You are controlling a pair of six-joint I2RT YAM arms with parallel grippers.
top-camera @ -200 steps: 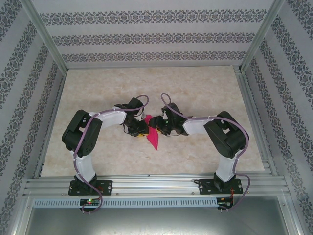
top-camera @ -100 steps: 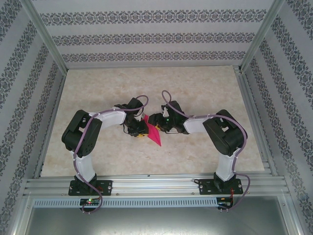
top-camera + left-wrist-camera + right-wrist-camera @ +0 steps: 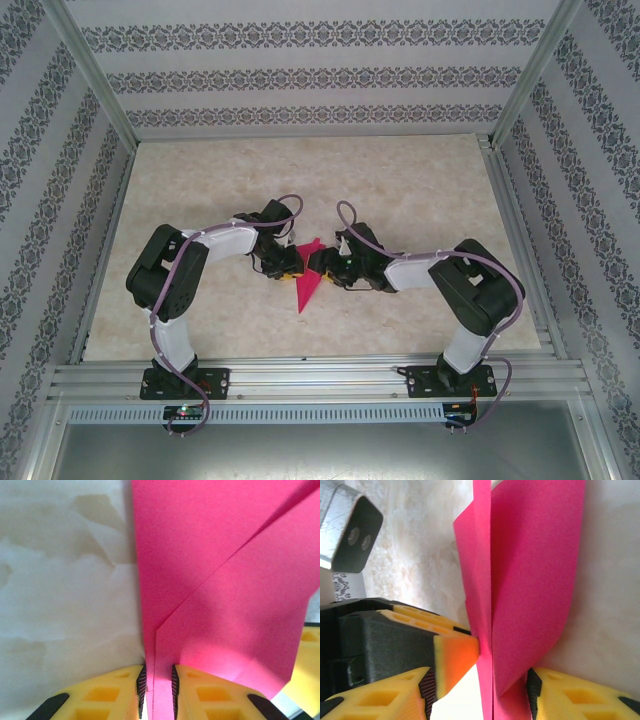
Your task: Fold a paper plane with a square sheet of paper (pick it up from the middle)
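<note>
While the left gripper (image 3: 289,268) stays pinched narrow on the paper (image 3: 306,287), the right gripper (image 3: 320,264) stands about half open. The folded edge runs between its jaws, and one flap curls against the right-hand finger (image 3: 555,695). Since half a second ago the right arm has drawn nearer, and the paper's tip has swung from near-right to near-left. Magenta and creased into a narrow kite, it sits between both grippers at mid-counter (image 3: 400,170), sharp tip nearest.

Paper (image 3: 308,286): plain magenta-pink.
Table (image 3: 420,170): beige, marbled.
Walls (image 3: 300,75): white, grey floral stripes.
Fingers (image 3: 100,697): yellow, black ribbed pads.
Arms (image 3: 168,280): black and white.
Cables (image 3: 291,199): purple.
Frame (image 3: 300,377): silver.
</note>
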